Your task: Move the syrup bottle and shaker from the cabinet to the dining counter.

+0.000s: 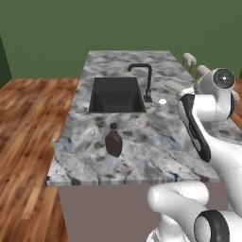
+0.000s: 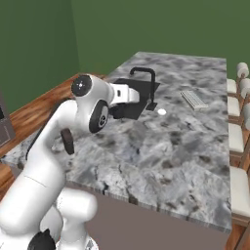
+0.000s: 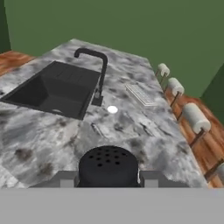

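Gripper (image 3: 107,183) jaws pinch the shaker (image 3: 108,166) — held above the dining counter (image 1: 156,142), approx. mid-counter, near side of the black sink (image 1: 116,94). Syrup bottle (image 1: 113,140) stands upright near the counter's front edge. Next, imo: lower straight down, keep shaker vertical, release on bare stone away from the edge. No readable label or writing.

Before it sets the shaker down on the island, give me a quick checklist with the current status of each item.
1. Shaker held between the gripper fingers: ok.
2. Syrup bottle already upright on the dining counter: ok.
3. Bare counter ahead of the shaker: ok.
4. Clear of the sink and faucet: ok.
5. Height of the shaker above the counter: cannot tell.
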### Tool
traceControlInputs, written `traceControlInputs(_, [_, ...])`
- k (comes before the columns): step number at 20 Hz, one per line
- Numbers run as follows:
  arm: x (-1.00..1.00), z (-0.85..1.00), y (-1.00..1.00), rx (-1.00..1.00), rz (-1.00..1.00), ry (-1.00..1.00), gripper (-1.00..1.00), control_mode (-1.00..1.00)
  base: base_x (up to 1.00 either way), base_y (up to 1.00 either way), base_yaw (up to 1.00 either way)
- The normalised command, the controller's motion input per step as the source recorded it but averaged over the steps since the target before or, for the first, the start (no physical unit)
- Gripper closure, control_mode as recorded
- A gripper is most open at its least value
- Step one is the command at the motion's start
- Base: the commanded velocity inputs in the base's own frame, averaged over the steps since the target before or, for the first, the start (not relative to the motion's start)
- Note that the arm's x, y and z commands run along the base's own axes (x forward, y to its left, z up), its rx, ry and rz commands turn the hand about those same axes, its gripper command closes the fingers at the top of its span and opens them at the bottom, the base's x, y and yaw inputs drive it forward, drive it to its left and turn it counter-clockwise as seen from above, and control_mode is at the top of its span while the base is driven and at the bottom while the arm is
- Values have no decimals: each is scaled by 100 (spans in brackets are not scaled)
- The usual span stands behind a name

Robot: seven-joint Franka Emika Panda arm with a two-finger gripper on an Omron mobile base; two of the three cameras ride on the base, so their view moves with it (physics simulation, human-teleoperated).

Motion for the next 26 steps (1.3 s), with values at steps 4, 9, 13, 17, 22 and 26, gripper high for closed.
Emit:
traceControlInputs(4, [93, -65, -56, 0, 53, 5, 100, -100, 0, 0, 0])
traceControlInputs(9, [67, -73, -49, 2, 60, 4, 100, -100, 0, 0, 0])
traceControlInputs(13, [34, -52, -4, 5, 40, 12, 100, -100, 0, 0, 0])
traceControlInputs(17, [32, -41, 4, 0, 16, 10, 100, -100, 0, 0, 0])
traceControlInputs(22, [8, -35, 1, 0, 3, 7, 100, -100, 0, 0, 0])
traceControlInputs(26, [0, -42, 1, 0, 0, 3, 100, -100, 0, 0, 0])
